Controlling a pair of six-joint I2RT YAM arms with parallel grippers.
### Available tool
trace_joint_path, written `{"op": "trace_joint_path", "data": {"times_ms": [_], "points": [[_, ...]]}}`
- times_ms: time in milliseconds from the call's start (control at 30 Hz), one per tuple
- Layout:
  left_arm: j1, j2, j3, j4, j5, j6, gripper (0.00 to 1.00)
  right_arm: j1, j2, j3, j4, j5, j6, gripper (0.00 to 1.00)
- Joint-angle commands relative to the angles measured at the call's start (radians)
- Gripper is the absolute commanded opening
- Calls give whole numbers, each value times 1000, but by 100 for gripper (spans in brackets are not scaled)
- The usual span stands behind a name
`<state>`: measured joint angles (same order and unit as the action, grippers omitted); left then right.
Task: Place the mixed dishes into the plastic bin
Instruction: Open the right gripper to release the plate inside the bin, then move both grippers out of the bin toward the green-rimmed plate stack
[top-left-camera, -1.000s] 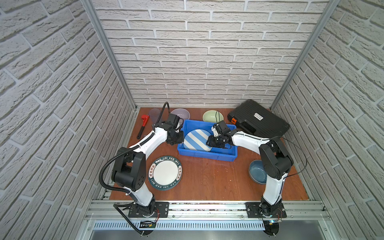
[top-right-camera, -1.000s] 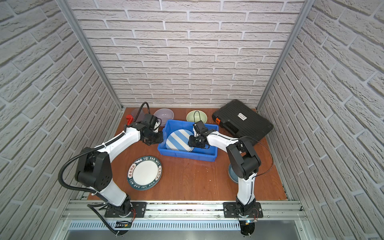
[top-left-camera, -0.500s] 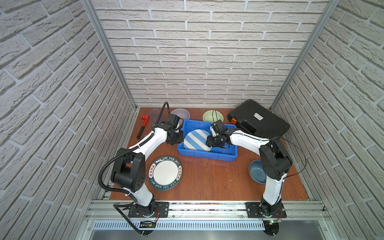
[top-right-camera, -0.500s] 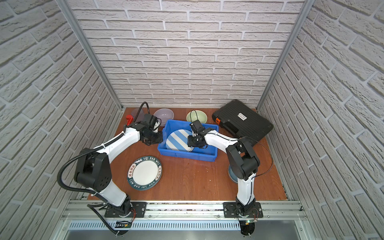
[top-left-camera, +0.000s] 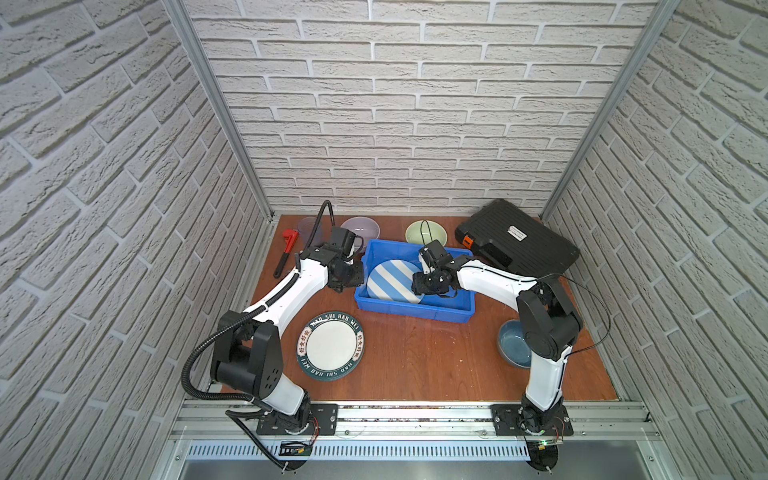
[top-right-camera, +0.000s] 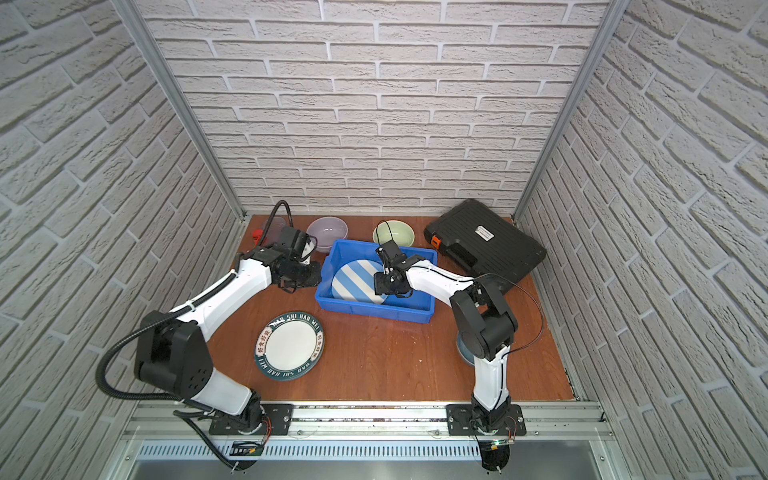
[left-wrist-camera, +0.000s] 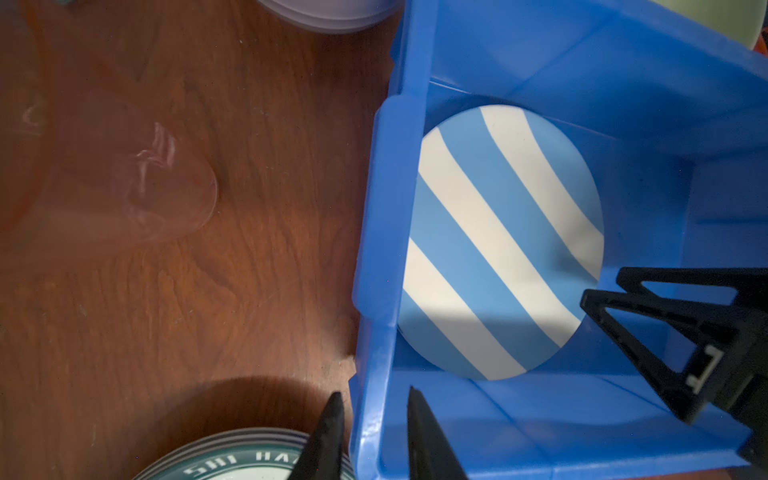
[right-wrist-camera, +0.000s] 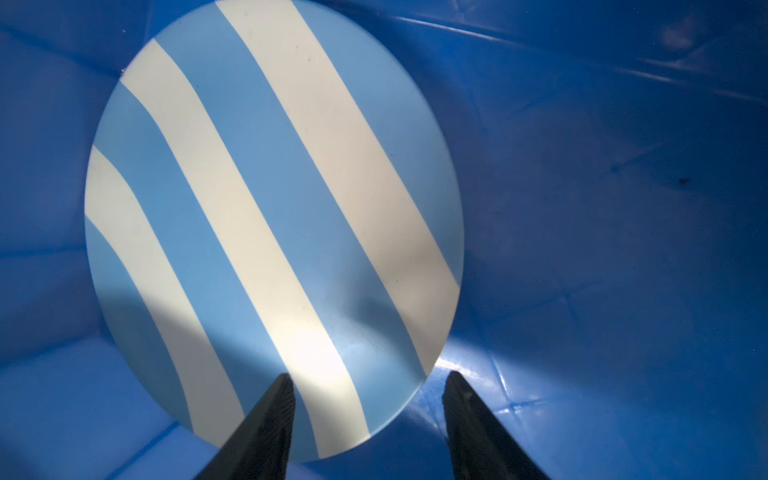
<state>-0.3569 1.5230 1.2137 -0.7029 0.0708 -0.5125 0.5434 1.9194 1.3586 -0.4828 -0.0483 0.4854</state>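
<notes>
Taking 12 o'clock as the back wall in both top views, the plastic bin (top-left-camera: 411, 312) sits just past table centre. The blue-white striped plate (top-left-camera: 392, 282) lies flat on the floor of its 9 o'clock half. The left arm rises from its base at 7 o'clock and stretches toward 1 o'clock, wrist bent down at the bin's 9 o'clock wall. The left gripper (left-wrist-camera: 375, 392) stands narrow, one finger outside that wall and one inside. Whether it pinches the wall cannot be told. The right arm stands at 5 o'clock with its elbow raised, its forearm running toward 10 o'clock into the bin. The right gripper (right-wrist-camera: 369, 375) is spread wide and holds nothing. One finger is over the plate's edge, the other over the bare bin floor. The teal lettered plate (top-left-camera: 330, 347) lies at 7 o'clock of the bin, and the blue-grey bowl (top-left-camera: 509, 345) at 4 o'clock.
</notes>
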Motion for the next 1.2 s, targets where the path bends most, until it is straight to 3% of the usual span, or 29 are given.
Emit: {"op": "trace_joint_path", "data": {"times_ms": [0, 167, 333, 533, 633, 800, 867, 1167], "points": [[-6, -66, -28, -55, -36, 1, 29, 6, -55, 15, -3, -1, -29, 59], [-2, -137, -38, -205, -156, -40, 37, 10, -133, -5, 12, -51, -54, 57], [75, -243, -128, -317, -247, -107, 53, 52, -218, 29, -74, 35, -110, 54], [316, -388, -304, -283, -98, -154, 60, 92, -333, -54, 36, -103, -59, 49], [373, -427, -363, -273, -125, -176, 63, 160, -359, -72, 51, -107, -56, 49], [392, -413, -387, -265, -179, -219, 67, 287, -363, -138, 137, -121, -19, 53], [395, -405, -418, -220, -184, -237, 72, 332, -349, -167, 176, -115, -6, 54], [396, -365, -593, -2, -181, -307, 73, 481, -194, -194, 291, -80, 29, 61]]}}
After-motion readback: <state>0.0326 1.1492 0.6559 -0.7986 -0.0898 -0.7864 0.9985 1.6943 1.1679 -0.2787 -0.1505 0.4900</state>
